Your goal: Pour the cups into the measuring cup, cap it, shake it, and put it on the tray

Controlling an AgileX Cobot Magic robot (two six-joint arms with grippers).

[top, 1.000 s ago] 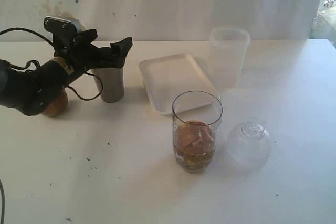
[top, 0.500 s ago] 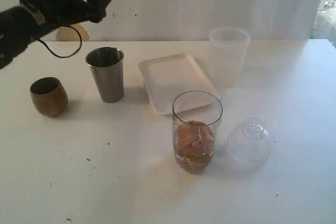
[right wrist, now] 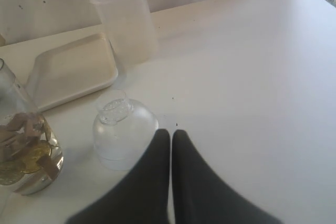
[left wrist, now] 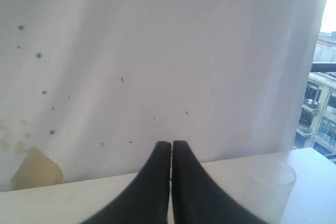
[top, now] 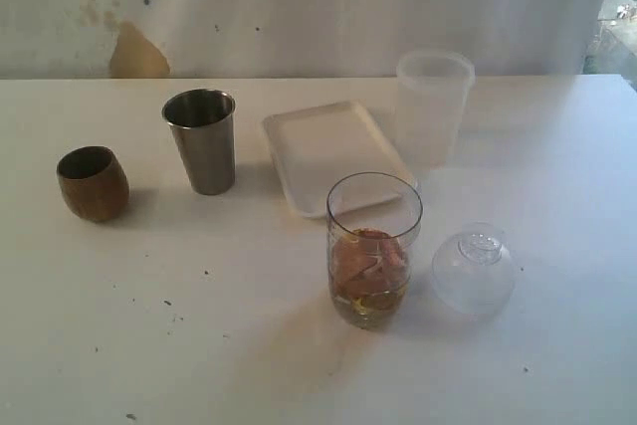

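Near the front of the white table [top: 149, 345], the measuring cup [top: 374, 251] stood upright and uncapped, its lower half filled with brownish and yellow pieces. Taking that cup as the dial's centre in the exterior view, the cap [top: 474, 271] sat at about 3 o'clock, just beside it but apart, open side down on the table with its small neck pointing up. The tray [top: 333, 151] lay flat at 12 o'clock with nothing on it; the cup's rim overlapped its near edge in that view, and I could not tell whether they touched. A frosted tumbler [top: 434, 106] stood at 1 o'clock, just past the tray's far corner. The steel tumbler [top: 202, 139] stood upright at 10 o'clock, and the wooden cup [top: 93, 182], also upright, sat between 9 and 10 o'clock, well apart from the measuring cup.

Neither arm showed in the exterior view. The right gripper [right wrist: 171, 132] had its fingers pressed together on nothing, tips well above the table. The left gripper [left wrist: 171, 142] was likewise closed and empty, pointing at the spotted wall [left wrist: 157, 51].
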